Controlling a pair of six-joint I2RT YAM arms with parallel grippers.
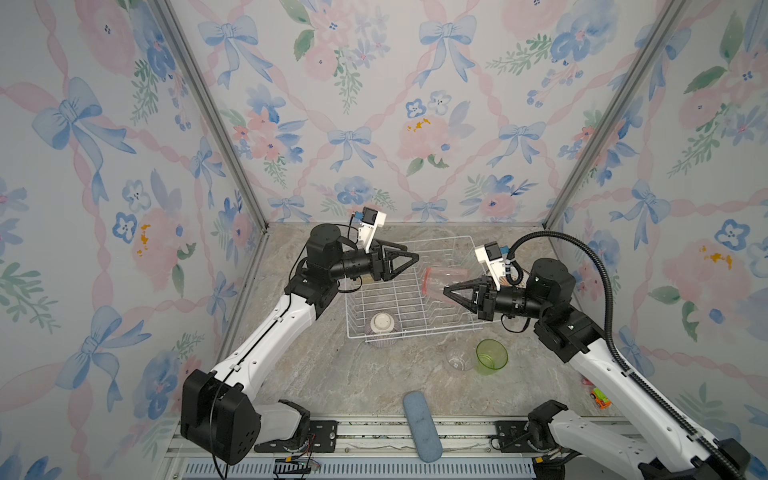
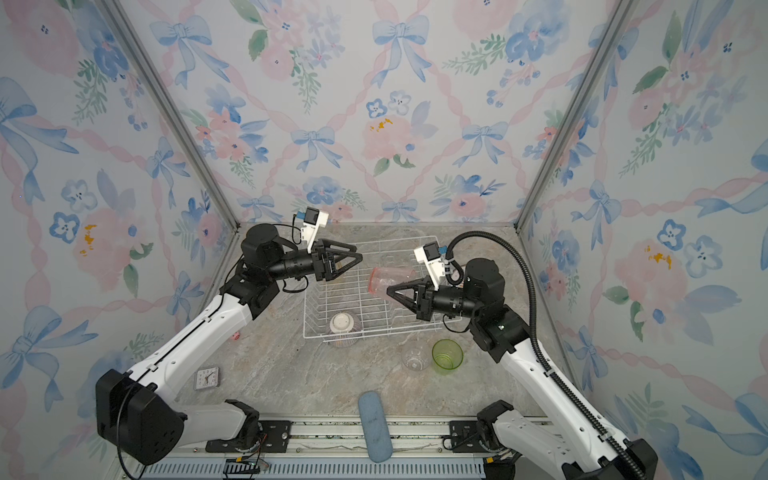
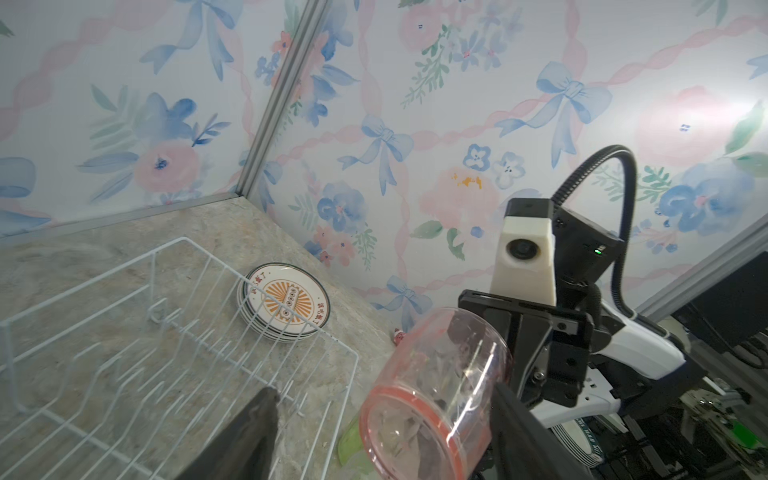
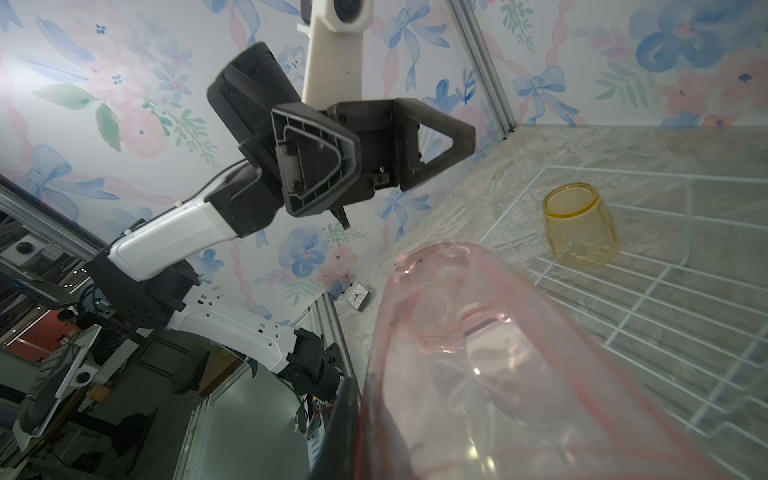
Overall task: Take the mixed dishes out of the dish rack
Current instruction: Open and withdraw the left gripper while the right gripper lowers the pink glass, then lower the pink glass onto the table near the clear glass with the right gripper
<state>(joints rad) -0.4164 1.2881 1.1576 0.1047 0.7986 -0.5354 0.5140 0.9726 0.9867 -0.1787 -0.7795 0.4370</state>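
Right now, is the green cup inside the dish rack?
No, in a top view the green cup stands upright on the table outside the dish rack, beside the clear cup.

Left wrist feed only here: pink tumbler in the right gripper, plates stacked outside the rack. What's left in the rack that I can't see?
Observer: A yellow tumbler sits in the dish rack, seen from the right wrist.
Operator: Anything else?
Observer: A striped bowl, foot up, at the rack's near rim in both top views.
Operator: And outside it?
Observer: A clear tumbler beside the green tumbler on the table.
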